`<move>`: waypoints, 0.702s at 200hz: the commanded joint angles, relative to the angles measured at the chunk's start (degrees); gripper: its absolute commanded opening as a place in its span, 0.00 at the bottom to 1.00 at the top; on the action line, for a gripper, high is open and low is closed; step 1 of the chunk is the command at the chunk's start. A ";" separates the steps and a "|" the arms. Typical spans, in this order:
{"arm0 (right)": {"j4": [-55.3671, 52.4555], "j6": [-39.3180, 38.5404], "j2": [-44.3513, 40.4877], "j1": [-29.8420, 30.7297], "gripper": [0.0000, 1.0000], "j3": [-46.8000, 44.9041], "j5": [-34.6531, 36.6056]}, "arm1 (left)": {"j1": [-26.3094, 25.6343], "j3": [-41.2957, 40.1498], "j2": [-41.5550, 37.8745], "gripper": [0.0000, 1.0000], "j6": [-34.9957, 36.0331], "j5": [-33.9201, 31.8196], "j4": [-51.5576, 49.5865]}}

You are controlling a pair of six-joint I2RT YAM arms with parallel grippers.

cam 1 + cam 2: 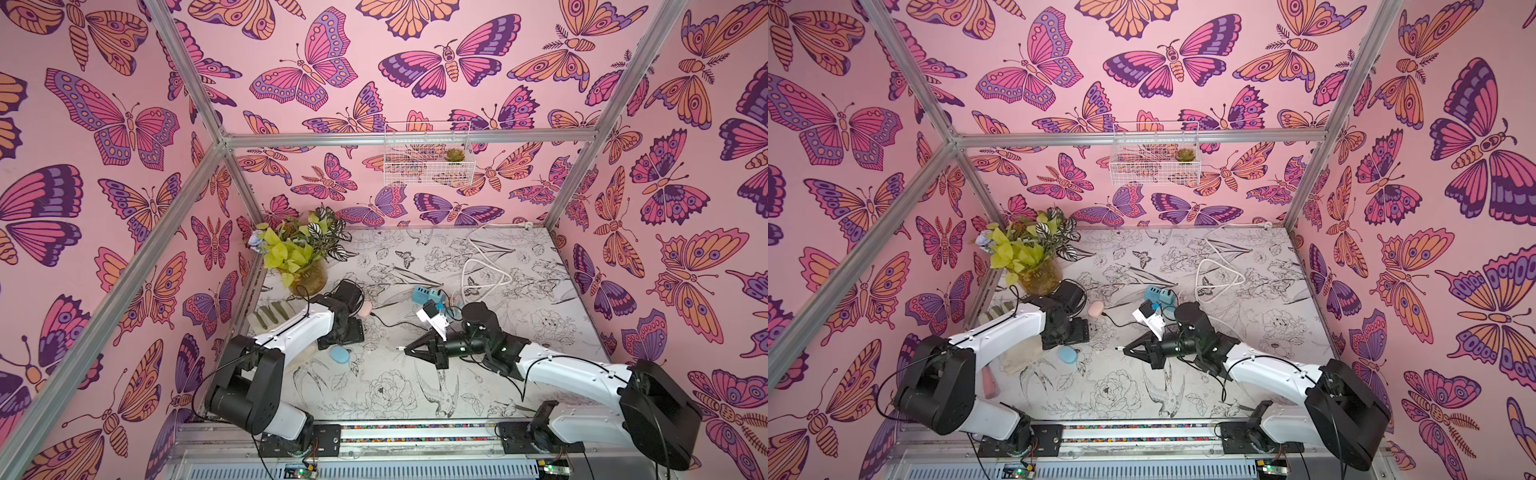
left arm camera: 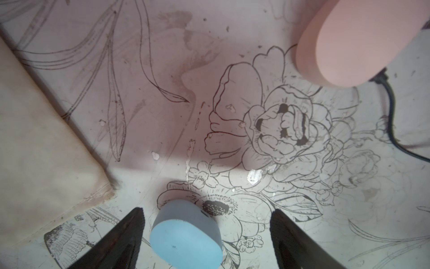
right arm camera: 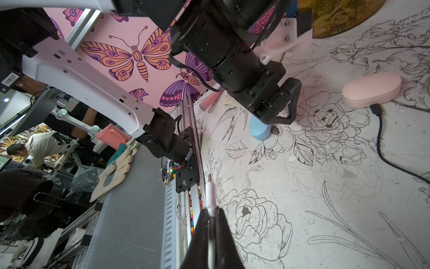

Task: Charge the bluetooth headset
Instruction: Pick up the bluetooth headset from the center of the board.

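Item: blue earbud case [image 2: 186, 235], lower centre of the left wrist view, on the floral table [image 2: 232, 35]. It sits between the fingers of my left gripper [image 2: 208, 210], which is spread wide and holds nothing.

Right gripper [image 3: 210, 210]: pinched shut on a white charging plug [image 3: 210, 193], well apart from the case.

Nearby: pink case [image 3: 372, 89], black cable [image 3: 381, 144] at its end.

Risks: an off-centre squeeze could tip or skid the case, and a misaligned plug would shove it.

View notes: only the left wrist view shows the case's small slot, likely the port. Only a top view shows the blue charger block [image 1: 426, 294].
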 commanded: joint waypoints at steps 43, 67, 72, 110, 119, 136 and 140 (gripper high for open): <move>1.32 0.55 -0.60 0.42 0.07 0.07 -0.03 | -0.78 -4.24 -2.27 0.85 0.71 4.71 0.31; 1.67 0.88 -0.23 0.43 0.07 0.20 0.03 | -2.22 -4.81 -2.82 0.84 0.20 5.30 -0.10; 1.67 0.88 -0.27 0.41 0.07 0.25 0.01 | -2.63 -4.95 -3.00 0.84 0.02 5.11 -0.25; 1.64 1.13 -0.37 0.44 0.07 -0.14 0.28 | -5.69 -4.74 -2.37 0.83 -0.45 2.48 -1.44; 1.71 1.12 -0.50 0.44 0.07 -0.22 0.41 | -6.40 -4.68 -1.59 0.82 -0.58 1.24 -1.93; 1.74 1.15 -0.66 0.40 0.07 -0.28 0.59 | -7.48 -4.69 -0.37 0.80 -1.27 -0.72 -2.11; 1.77 1.16 -0.71 0.45 0.07 -0.34 0.66 | -7.68 -4.71 -0.13 0.80 -1.48 -1.07 -2.12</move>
